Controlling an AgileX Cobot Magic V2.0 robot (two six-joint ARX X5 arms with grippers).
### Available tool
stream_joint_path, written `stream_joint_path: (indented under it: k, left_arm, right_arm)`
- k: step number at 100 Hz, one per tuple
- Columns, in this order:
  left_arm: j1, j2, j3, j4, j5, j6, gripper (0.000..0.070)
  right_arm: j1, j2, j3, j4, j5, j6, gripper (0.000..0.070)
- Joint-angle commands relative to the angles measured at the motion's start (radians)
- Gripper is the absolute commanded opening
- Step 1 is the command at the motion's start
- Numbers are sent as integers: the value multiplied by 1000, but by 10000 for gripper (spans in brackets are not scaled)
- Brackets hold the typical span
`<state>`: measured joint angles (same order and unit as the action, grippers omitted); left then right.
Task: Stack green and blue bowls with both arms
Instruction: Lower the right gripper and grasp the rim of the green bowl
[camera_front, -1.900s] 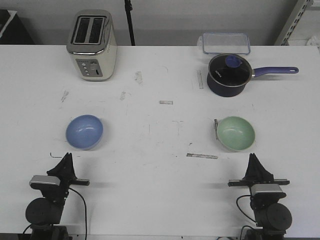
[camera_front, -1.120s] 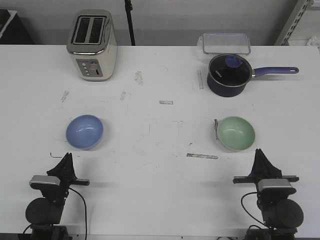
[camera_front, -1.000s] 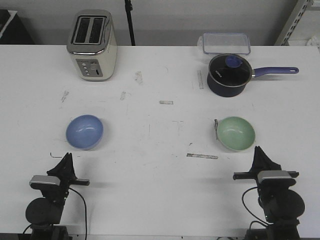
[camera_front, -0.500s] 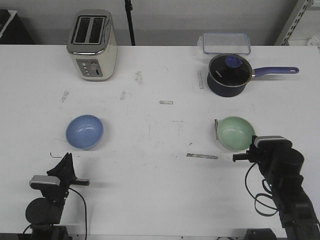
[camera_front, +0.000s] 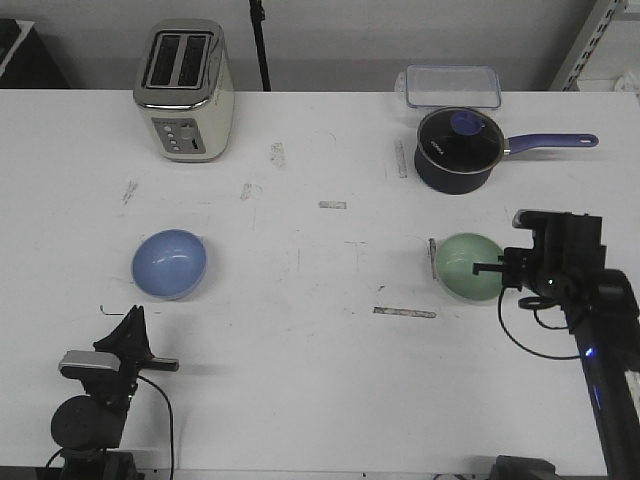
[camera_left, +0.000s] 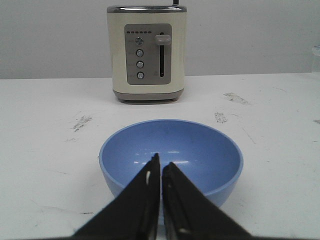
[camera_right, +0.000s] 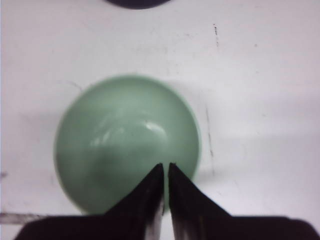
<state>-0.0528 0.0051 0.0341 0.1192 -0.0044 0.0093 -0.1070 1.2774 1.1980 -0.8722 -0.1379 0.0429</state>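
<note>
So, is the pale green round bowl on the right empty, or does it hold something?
Empty. The right wrist view looks straight down into the pale green round bowl and shows only its smooth inside with light reflections.

Bare surface (camera_front: 320, 290) runs between blue bowl (camera_front: 169, 263) and green bowl (camera_front: 468, 266). Ahead of left claw (camera_left: 159, 165), past the blue bowl: toaster (camera_left: 146, 52). Beyond right claw (camera_right: 165, 172): pot (camera_front: 457, 148), clear container (camera_front: 452, 86).

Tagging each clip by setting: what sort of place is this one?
Probably a lab bench staged with kitchenware, not a real kitchen: a scuffed white table holds a cream two-slot toaster, a dark navy lidded saucepan and two small plastic bowls, blue and green.
</note>
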Motion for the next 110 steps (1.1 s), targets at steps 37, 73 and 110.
stream_joint_path:
  k: [37, 73, 110]
  left_arm:
    - [0, -2, -22, 13, -4, 5, 2]
    - [0, -2, -22, 13, -4, 5, 2]
    - [0, -2, -22, 13, -4, 5, 2]
  right_arm:
    - [-153, 224, 77, -36, -176, 20, 400]
    - [-167, 323, 74, -11, -177, 12, 498]
    - [-153, 396, 56, 43, -180, 13, 313]
